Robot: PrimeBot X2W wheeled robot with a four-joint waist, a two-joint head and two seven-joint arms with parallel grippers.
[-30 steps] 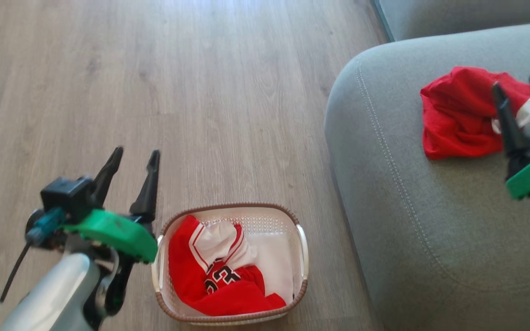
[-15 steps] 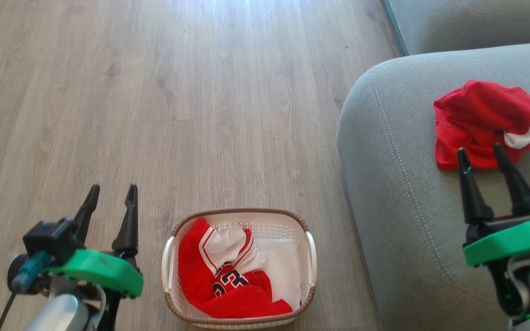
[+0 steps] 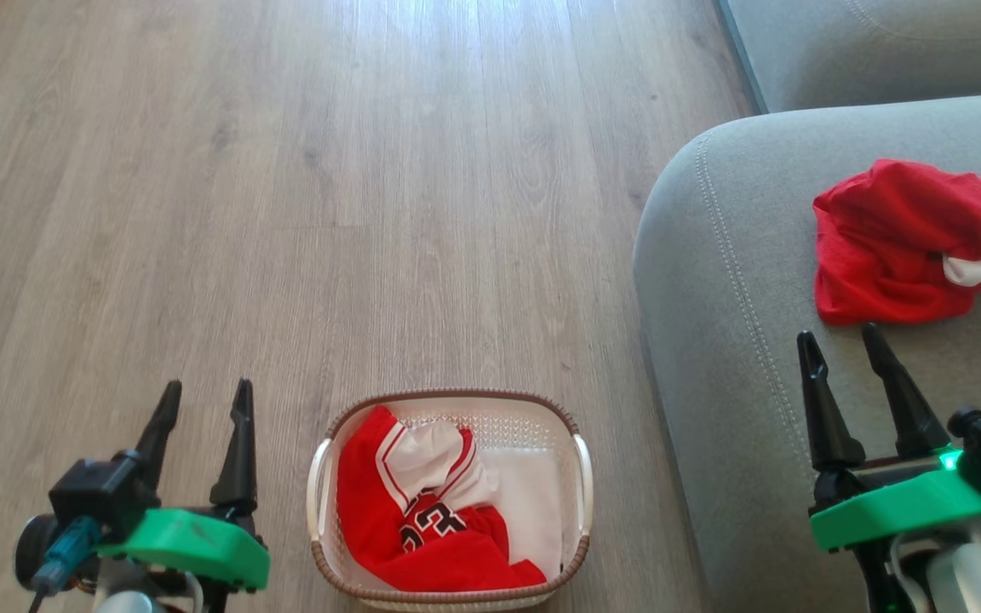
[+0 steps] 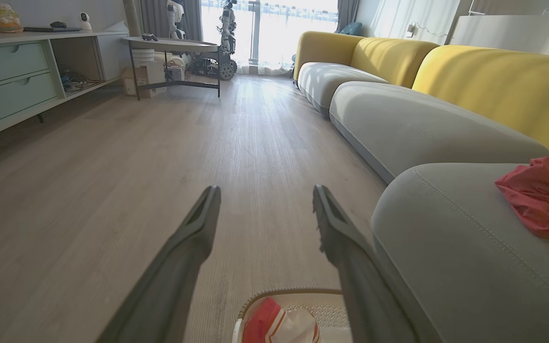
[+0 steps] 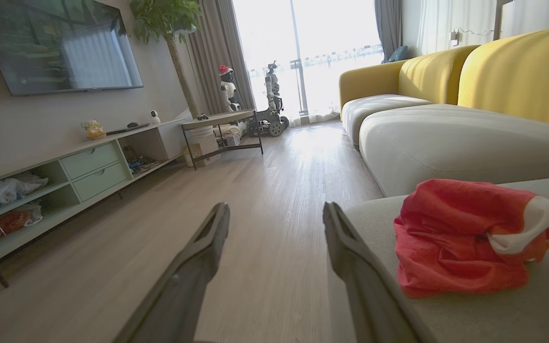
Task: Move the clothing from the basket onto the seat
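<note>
- The left gripper (image 3: 208, 387) had its fingers parted with a clear gap between the tips. It held nothing and touched nothing, and was positioned over the floor (image 3: 286, 213).
- The right gripper (image 3: 838, 334) was likewise parted and empty, over the near part of the seat (image 3: 737, 443).
- The jersey (image 3: 405, 528) lay crumpled in the left half of the basket (image 3: 456, 397). The basket stood on the floor just right of the left gripper and just left of the seat edge.
- The red garment (image 3: 891, 247) lay bunched on the seat, just beyond the right gripper's fingertips and apart from them.
- The floor was pale wood plank. The wrist views showed yellow sofa backs (image 4: 493, 81), a low cabinet (image 5: 88, 166) and a wall television (image 5: 55, 43).
</note>
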